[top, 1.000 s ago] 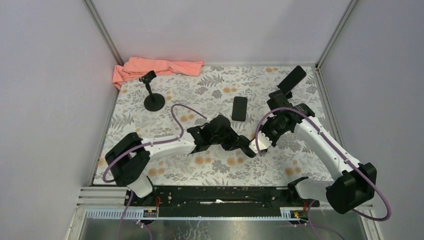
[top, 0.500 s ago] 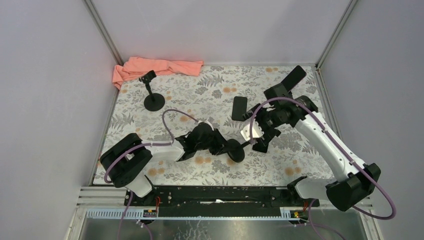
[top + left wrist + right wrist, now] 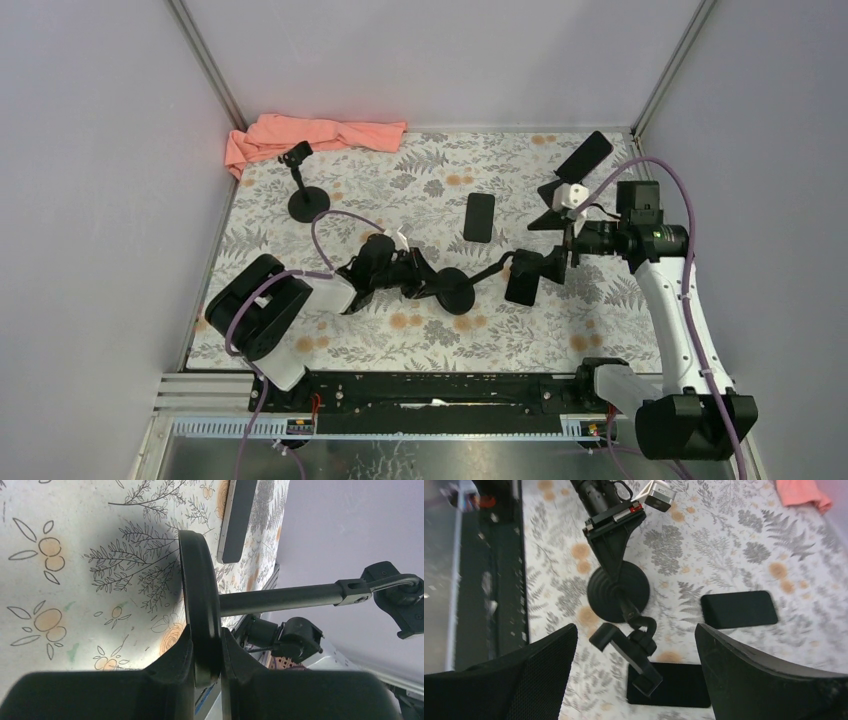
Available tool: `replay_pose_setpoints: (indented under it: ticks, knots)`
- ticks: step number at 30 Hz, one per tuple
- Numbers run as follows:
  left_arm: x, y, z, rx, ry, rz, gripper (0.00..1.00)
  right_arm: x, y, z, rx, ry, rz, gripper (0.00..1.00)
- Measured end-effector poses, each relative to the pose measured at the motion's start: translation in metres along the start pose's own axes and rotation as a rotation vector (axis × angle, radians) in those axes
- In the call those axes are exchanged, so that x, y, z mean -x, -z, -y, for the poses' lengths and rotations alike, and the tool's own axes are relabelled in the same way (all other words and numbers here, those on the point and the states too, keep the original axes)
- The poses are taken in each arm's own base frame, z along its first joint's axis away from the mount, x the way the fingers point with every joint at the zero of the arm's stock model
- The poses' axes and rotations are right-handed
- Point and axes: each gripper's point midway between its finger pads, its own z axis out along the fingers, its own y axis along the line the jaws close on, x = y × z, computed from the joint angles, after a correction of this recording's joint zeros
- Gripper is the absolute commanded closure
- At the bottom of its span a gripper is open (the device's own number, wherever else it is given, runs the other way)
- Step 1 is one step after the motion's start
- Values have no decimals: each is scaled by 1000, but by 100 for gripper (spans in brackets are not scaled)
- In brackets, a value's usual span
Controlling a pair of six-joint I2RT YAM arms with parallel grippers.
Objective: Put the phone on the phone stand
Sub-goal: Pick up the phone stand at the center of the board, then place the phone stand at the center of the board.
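Two phones lie flat on the table [image 3: 420,340]: the far phone [image 3: 479,216] sits well apart, while the near phone [image 3: 522,287] is just ahead of the right gripper [image 3: 634,630], whose jaws stand wide and empty. The near phone's long axis runs across that gap, so the wrist probably needs turning. The left gripper [image 3: 205,647] pinches the tipped phone stand [image 3: 458,292] by its base, with the clamp overhanging the near phone.

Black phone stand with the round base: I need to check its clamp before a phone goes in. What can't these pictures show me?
Left wrist: the black phone stand has its clamp cut by the right edge.
Right wrist: the clamp hides part of the flat black phone under it; whether they touch is unclear.
Top external: the clamp is too small to read.
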Motion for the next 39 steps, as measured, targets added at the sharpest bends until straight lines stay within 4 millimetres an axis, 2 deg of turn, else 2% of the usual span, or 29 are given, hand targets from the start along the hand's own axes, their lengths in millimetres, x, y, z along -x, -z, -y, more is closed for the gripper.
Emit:
replay_pose_setpoints:
  ticks: [4, 9, 11, 15, 19, 21, 24, 26, 29, 31, 33, 35, 39]
  knots:
    - [3, 1, -3, -25, -32, -25, 100, -10, 5, 4, -26, -197, 131, 5]
    - [5, 2, -5, -44, -58, -48, 100, -13, 12, 14, -46, -286, 219, 9]
    - [8, 2, -6, -48, -68, -50, 100, -21, 13, 18, -58, -283, 204, 16]
    - [9, 2, -7, -56, -83, -62, 100, -53, 6, 22, -25, -294, 121, 25]
    - [10, 1, -7, -61, -84, -70, 100, -79, 0, 13, 47, -349, 68, 26]
    - [10, 0, -7, -64, -87, -72, 100, -85, -6, 7, 85, -352, 47, 26]
    - [11, -1, -7, -67, -90, -71, 100, -82, -16, -3, 135, -309, 20, 26]
    - [11, -1, -7, -68, -91, -70, 100, -81, -21, -9, 154, -279, 2, 31]
    - [11, -1, -7, -69, -92, -70, 100, -78, -25, -14, 167, -255, -7, 46]
    - [11, -1, -7, -69, -94, -70, 100, -78, -28, -16, 177, -251, -18, 62]
    - [13, -2, -7, -66, -94, -67, 100, -77, -30, -20, 192, -254, -23, 73]
    - [15, -3, -7, -64, -105, -65, 100, -77, -31, -23, 200, -275, -31, 80]
    - [22, -6, -6, -64, -129, -57, 100, -77, -31, -22, 192, -309, -50, 86]
